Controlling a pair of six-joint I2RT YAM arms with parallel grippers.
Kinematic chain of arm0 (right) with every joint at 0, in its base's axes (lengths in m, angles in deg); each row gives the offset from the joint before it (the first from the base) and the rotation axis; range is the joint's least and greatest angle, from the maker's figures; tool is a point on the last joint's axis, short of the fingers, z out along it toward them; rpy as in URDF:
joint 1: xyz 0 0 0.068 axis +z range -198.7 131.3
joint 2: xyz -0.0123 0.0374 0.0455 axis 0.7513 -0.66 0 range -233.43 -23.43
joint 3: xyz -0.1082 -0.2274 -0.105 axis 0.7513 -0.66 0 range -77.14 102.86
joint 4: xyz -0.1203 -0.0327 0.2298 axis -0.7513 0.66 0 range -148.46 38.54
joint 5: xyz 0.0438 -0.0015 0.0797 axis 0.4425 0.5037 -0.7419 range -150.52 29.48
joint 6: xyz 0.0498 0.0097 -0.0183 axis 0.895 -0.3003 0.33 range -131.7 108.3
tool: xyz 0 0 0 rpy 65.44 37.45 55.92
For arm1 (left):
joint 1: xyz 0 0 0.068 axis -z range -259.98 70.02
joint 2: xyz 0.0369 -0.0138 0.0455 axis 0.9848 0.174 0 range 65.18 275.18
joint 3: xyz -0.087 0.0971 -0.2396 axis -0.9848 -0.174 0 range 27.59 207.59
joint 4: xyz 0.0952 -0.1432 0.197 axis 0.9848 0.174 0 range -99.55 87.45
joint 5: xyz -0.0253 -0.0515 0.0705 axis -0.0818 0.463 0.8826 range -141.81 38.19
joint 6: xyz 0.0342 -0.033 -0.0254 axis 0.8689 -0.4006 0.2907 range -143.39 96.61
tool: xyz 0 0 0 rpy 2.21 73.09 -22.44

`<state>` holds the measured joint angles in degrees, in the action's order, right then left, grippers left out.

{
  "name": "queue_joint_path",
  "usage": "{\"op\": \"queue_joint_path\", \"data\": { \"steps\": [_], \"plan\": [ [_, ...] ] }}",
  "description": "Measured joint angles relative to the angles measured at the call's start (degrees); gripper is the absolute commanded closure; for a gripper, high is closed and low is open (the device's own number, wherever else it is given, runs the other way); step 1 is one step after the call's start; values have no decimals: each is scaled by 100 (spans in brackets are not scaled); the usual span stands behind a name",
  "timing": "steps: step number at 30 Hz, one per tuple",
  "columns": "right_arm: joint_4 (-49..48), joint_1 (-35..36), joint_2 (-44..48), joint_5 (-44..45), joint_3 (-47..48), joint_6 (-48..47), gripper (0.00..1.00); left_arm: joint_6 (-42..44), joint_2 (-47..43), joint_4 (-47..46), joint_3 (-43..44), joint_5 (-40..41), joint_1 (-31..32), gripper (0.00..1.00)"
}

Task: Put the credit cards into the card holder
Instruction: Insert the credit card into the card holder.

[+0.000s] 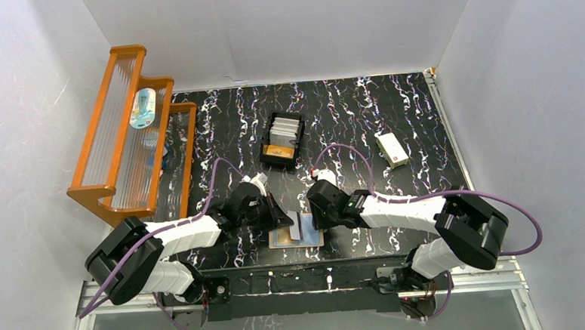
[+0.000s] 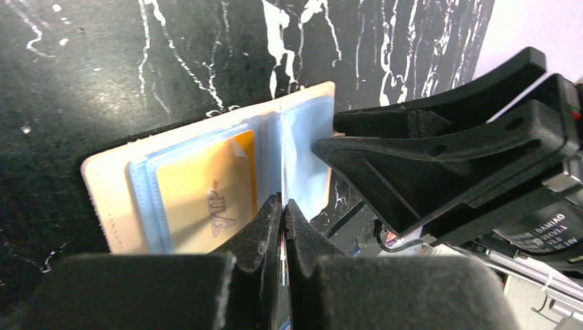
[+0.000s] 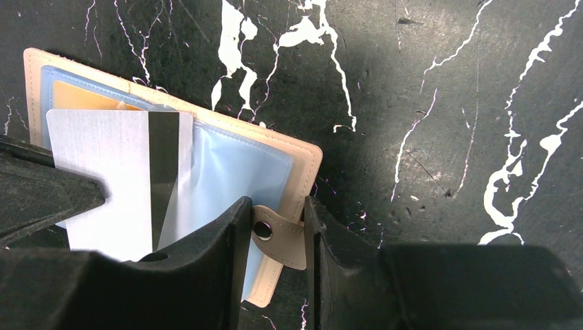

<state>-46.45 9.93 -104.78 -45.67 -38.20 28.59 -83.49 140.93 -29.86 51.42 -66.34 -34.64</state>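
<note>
The tan card holder (image 1: pixel 311 239) lies open near the table's front edge, between both arms. In the left wrist view its clear sleeves show an orange-gold VIP card (image 2: pixel 206 185) in the left sleeve. My left gripper (image 2: pixel 283 203) is shut on a silver-grey card with a black stripe (image 3: pixel 103 172), held on edge over the holder's (image 3: pixel 234 161) fold, its corner at the sleeves. My right gripper (image 3: pixel 273 206) has its fingers part open around the holder's snap tab (image 3: pixel 282 237), at the holder's right edge. More credit cards (image 1: pixel 285 130) stand in the black tray.
The black divided tray (image 1: pixel 267 145) sits mid-table behind the holder. A white box with a red mark (image 1: pixel 391 149) lies to the right. An orange wooden rack (image 1: pixel 100 156) holding a blue-white item (image 1: pixel 142 108) stands at the left. White walls enclose the table.
</note>
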Motion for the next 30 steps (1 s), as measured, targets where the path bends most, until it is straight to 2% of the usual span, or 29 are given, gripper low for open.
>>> {"op": "queue_joint_path", "data": {
  "steps": [13,28,30],
  "plan": [
    [0,0,0,0,0,-2,59,-37,219,299,59,-144,-2,100],
    [-11,0,-2,-13,0,-2,58,111,662,24,227,-286,-11,100],
    [-17,0,-2,-13,0,0,59,114,717,-4,254,-284,2,98]
  ]
}}
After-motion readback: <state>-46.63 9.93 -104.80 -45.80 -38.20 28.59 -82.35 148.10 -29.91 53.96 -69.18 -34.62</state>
